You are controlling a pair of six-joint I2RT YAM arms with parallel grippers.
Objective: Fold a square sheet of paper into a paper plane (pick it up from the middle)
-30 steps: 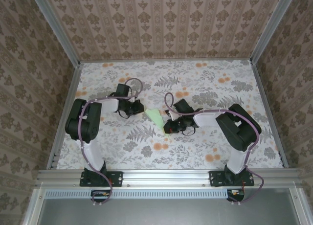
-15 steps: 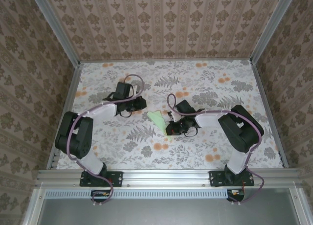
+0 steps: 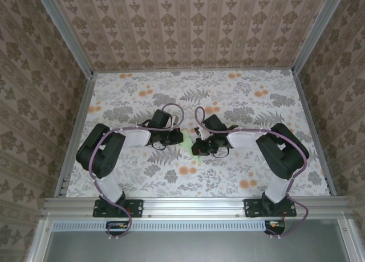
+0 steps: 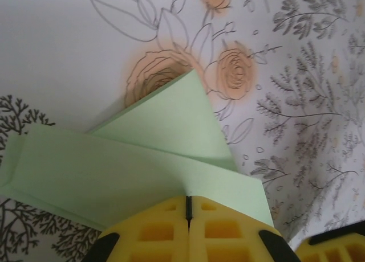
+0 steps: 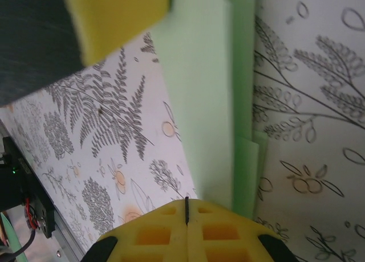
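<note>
**Plane pinched from both sides, mid-table**

The right gripper [image 5: 186,202] is clamped tight on the nearer end of the green plane [image 3: 188,141]. A touch further back, the left gripper [image 4: 188,200] is squeezed shut on its other side. The plane is found over the middle of the floral table [image 3: 239,97], between both arms.

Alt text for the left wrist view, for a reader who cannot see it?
The yellow left claw, pressed shut, pinches the near edge of the folded pale green paper. The paper's layered flaps spread away from the claw, with the white floral table cover behind them.
</note>
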